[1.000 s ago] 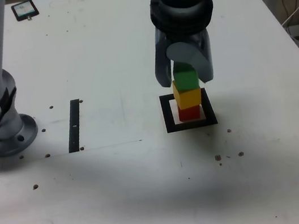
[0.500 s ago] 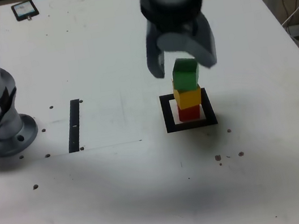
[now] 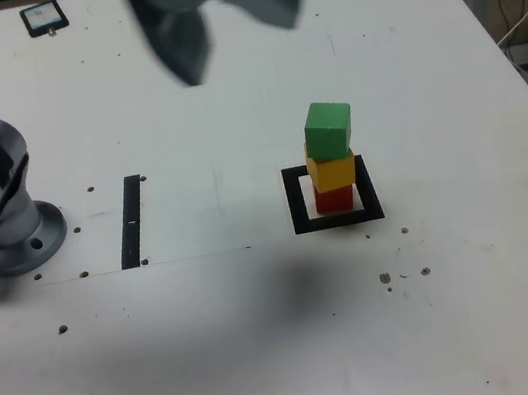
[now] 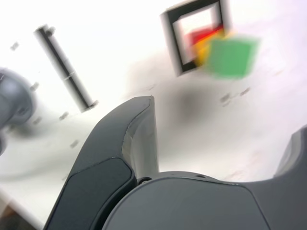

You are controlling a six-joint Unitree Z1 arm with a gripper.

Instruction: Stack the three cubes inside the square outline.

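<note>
- The stack looks finished: the red cube [image 3: 335, 198] sits inside the square outline [image 3: 296, 202], the yellow cube [image 3: 331, 169] is on top of it, and the green cube [image 3: 329, 130] is on top of that.
- The end effector [image 3: 223, 12] is high above the table [image 3: 267, 339], well apart from the stack toward the exterior view's left; its jaws stand wide apart and hold nothing.
- I judge that little is left to do beyond keeping clear of the tower, since a brush could topple it.
- The green cube sits slightly turned and offset on the yellow one, so the tower may be a bit delicate.
- The cubes are matte, solid-coloured blocks of like size with crisp edges.
- The outline is thick black tape around a pale centre; a straight black strip [image 3: 131, 221] lies well apart, and the white table is speckled with small dark marks.
</note>
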